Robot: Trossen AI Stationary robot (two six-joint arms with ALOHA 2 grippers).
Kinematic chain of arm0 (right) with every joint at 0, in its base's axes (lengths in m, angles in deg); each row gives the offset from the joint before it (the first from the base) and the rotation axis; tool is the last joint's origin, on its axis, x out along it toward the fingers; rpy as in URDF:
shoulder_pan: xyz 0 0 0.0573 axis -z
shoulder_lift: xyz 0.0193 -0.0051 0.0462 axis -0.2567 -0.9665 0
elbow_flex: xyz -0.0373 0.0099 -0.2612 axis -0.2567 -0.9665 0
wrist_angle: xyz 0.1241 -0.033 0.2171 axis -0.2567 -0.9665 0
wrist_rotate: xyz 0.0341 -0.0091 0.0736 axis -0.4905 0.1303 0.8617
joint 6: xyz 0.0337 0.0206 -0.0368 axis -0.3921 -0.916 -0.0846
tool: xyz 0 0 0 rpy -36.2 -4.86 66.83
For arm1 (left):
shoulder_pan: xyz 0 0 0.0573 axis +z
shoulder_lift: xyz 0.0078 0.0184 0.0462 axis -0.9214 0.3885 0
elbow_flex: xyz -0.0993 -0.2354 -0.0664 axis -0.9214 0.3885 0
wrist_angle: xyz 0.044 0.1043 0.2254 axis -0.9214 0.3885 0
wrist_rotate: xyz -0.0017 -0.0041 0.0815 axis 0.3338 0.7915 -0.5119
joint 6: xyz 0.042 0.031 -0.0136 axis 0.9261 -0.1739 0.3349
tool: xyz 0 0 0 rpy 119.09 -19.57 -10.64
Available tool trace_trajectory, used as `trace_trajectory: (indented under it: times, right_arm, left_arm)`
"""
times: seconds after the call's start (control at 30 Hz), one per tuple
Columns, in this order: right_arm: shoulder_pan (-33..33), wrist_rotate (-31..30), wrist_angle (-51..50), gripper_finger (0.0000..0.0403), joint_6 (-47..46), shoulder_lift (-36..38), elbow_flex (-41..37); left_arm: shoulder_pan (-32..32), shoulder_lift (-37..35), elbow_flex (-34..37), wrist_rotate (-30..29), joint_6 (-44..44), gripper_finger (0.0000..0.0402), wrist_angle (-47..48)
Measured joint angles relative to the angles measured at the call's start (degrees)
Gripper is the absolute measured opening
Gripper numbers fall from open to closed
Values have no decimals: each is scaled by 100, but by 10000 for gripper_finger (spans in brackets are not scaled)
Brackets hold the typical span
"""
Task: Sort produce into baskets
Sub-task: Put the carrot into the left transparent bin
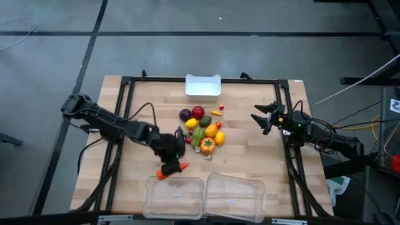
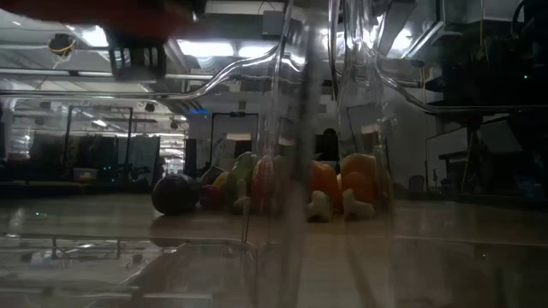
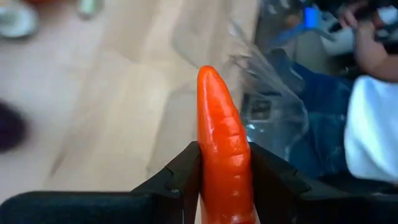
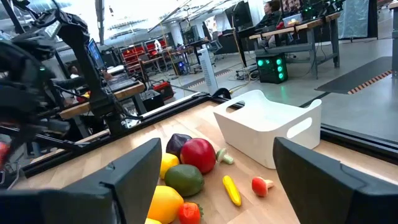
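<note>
My left gripper (image 1: 170,167) is shut on an orange carrot (image 3: 224,149), near the far edge of the left clear tray (image 1: 174,195). The carrot's ends show beside the gripper in the high view (image 1: 183,166). The right clear tray (image 1: 234,196) stands beside the left one. The produce pile (image 1: 203,130) lies on the table's middle: purple eggplant (image 1: 185,114), red apple (image 1: 198,112), yellow lemons, green and orange peppers. The white bin (image 1: 203,85) stands at the far edge. My right gripper (image 1: 262,119) is open and empty at the right, above the table. My left gripper pinches the carrot's thicker part (image 3: 225,177) between its two fingers (image 3: 186,174). The carrot lies along the fingers and its pointed tip (image 3: 210,73) sticks out past them. It is lifted clear of the table.
A person in a white top and jeans (image 3: 367,124) sits beyond the table's near edge. Black frame rails (image 1: 125,112) run along the table's left, right and far sides. Bare wood lies left of the pile and between the pile and the trays.
</note>
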Motion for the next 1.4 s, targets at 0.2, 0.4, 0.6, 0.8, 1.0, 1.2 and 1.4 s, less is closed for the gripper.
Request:
trace_trajectory:
  times: [0.2, 0.4, 0.6, 0.8, 1.0, 1.2, 1.4]
  right_arm:
    - [1, 0, 0, 305, 0, 0, 0]
    - [1, 0, -3, 305, 0, 0, 2]
    - [0, 22, -20, 305, -2, 0, 1]
    - [-1, 27, -56, 305, -1, 0, 0]
    - [0, 28, -66, 305, 0, 2, 1]
    - [-1, 28, -70, 305, -2, 2, 0]
    - [1, 28, -78, 305, -1, 2, 1]
  left_arm:
    - [-731, 4, 0, -910, 605, 115, -504]
    - [-1145, 302, 0, -1458, 1144, 115, -1199]
    - [-1285, 952, 0, -1458, 1258, 115, -1823]
    - [-1369, 1378, -4, -1453, 1422, 115, -1930]
    - [-1394, 1701, -4, -1453, 1789, 115, -1886]
    - [-1388, 1862, -16, -1450, 2121, 115, -1928]
    - [-1377, 1869, -20, -1471, 2192, 124, -1903]
